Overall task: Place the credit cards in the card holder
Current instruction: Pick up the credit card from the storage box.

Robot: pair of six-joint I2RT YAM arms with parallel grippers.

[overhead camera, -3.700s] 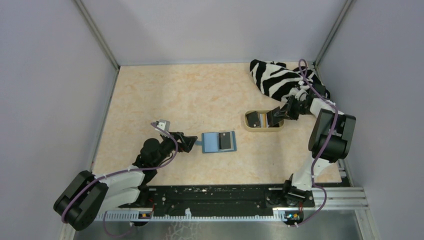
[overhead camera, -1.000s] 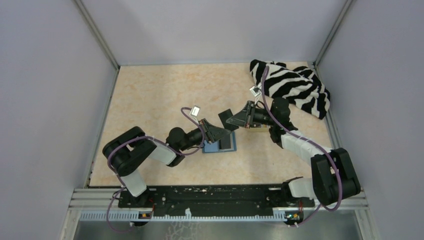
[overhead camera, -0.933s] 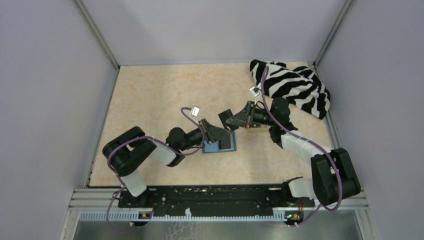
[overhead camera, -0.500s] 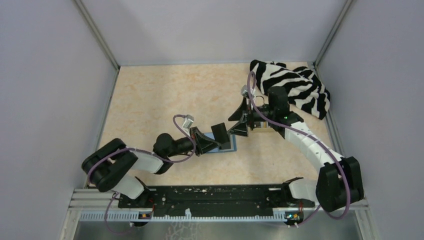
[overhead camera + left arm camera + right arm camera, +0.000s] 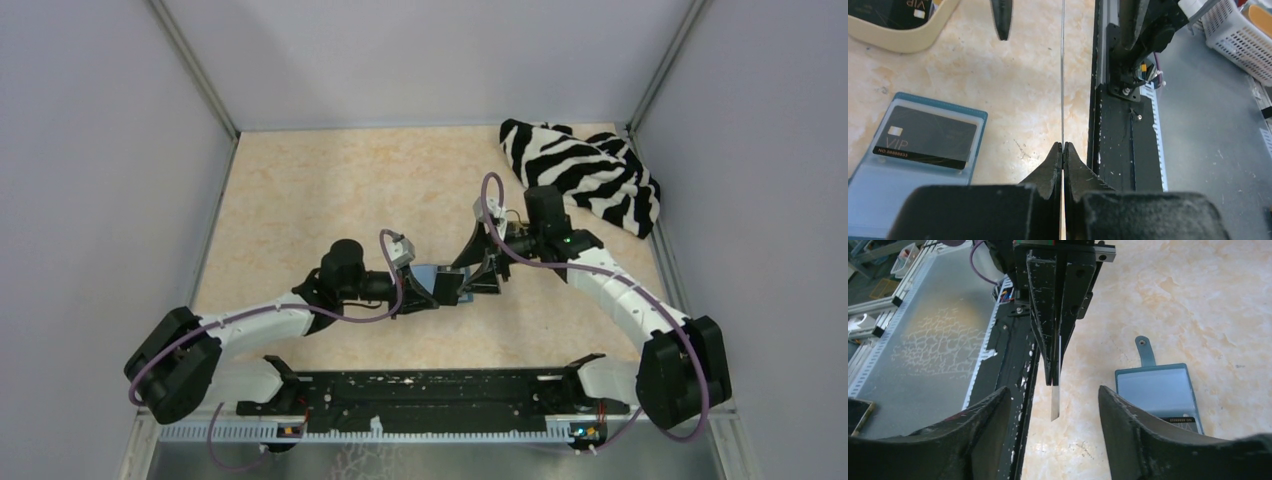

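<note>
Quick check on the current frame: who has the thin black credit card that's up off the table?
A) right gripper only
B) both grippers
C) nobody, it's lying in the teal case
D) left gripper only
D: the left wrist view shows the left gripper pinched shut on the thin black credit card, seen edge-on. The right gripper stands open, straddling the card without touching it.

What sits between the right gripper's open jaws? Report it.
Right wrist view: a thin card, pinched edge-on by the shut left gripper, stands between the jaws of the right gripper, touching neither.
</note>
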